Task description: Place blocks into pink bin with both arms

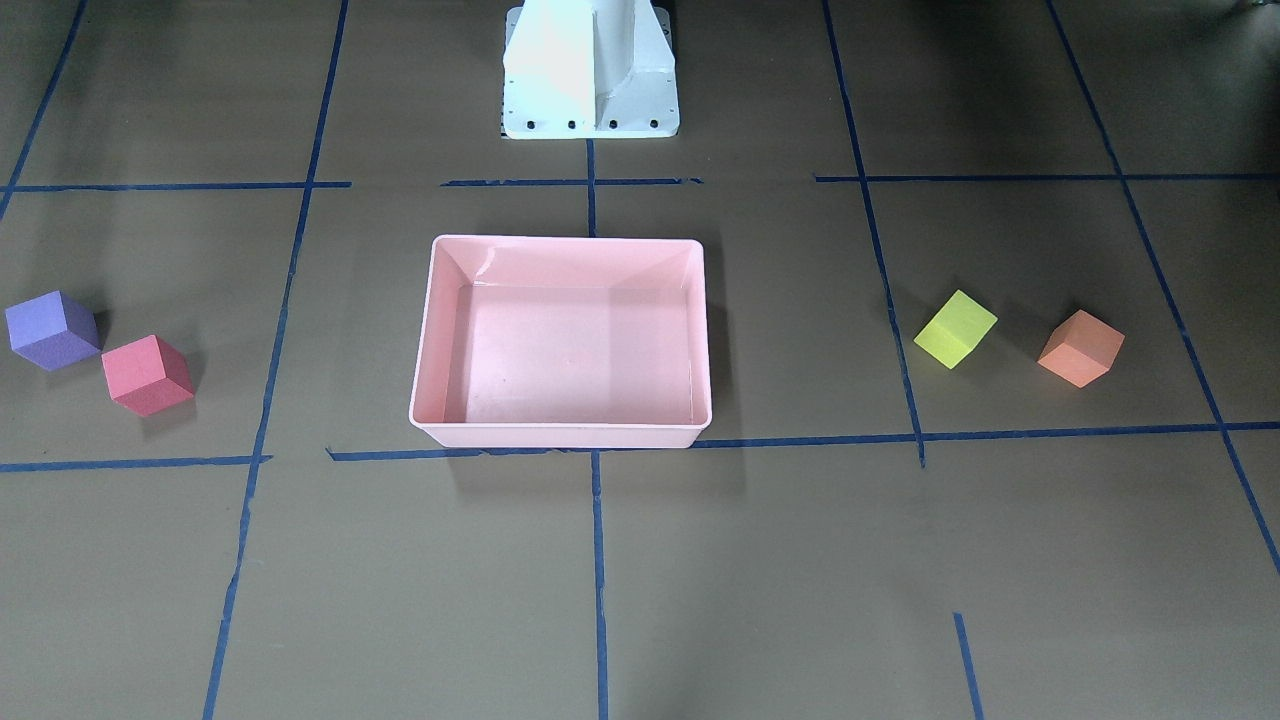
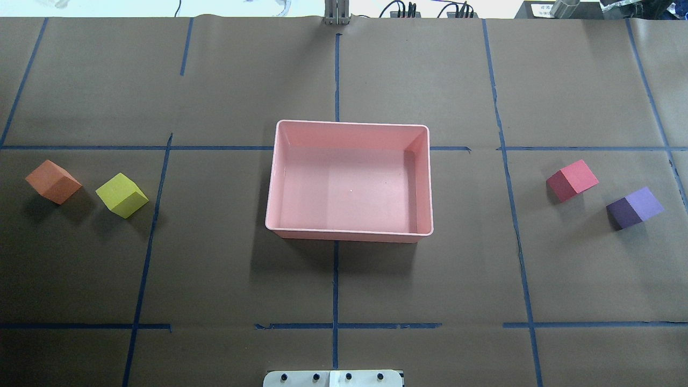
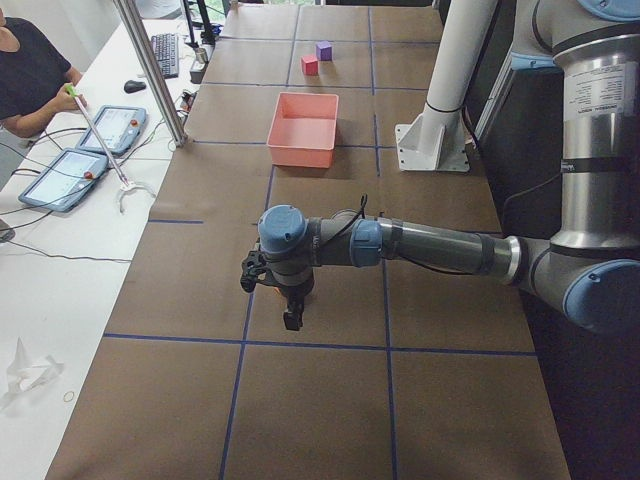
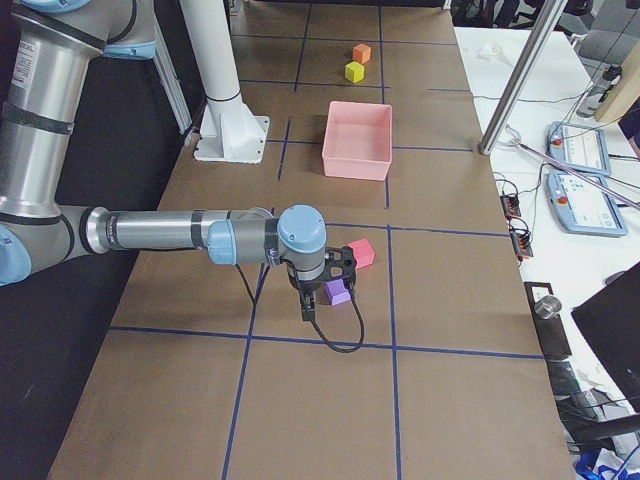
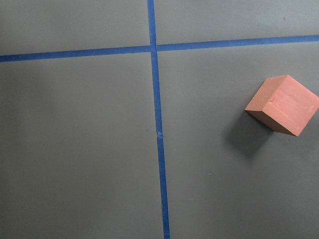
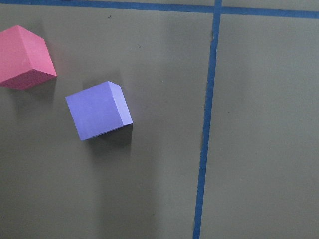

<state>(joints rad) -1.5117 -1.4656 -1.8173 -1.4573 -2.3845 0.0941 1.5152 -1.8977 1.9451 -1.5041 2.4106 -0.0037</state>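
The pink bin [image 2: 277, 177] stands empty at the table's middle. The orange block [image 2: 52, 181] and yellow-green block [image 2: 121, 195] lie on my left side. The red-pink block [image 2: 572, 180] and purple block [image 2: 634, 207] lie on my right side. My left gripper [image 3: 291, 318] hangs above the table near its end and shows only in the exterior left view, and it is open. The orange block [image 5: 282, 104] shows in the left wrist view. My right gripper [image 4: 308, 312] hangs over the purple block [image 4: 338, 292], and it is open.
The white pedestal base [image 1: 590, 70] stands behind the bin. Blue tape lines grid the brown table. A metal pole [image 3: 150, 70], tablets [image 3: 65, 178] and an operator [image 3: 30, 70] are along the far side of the table.
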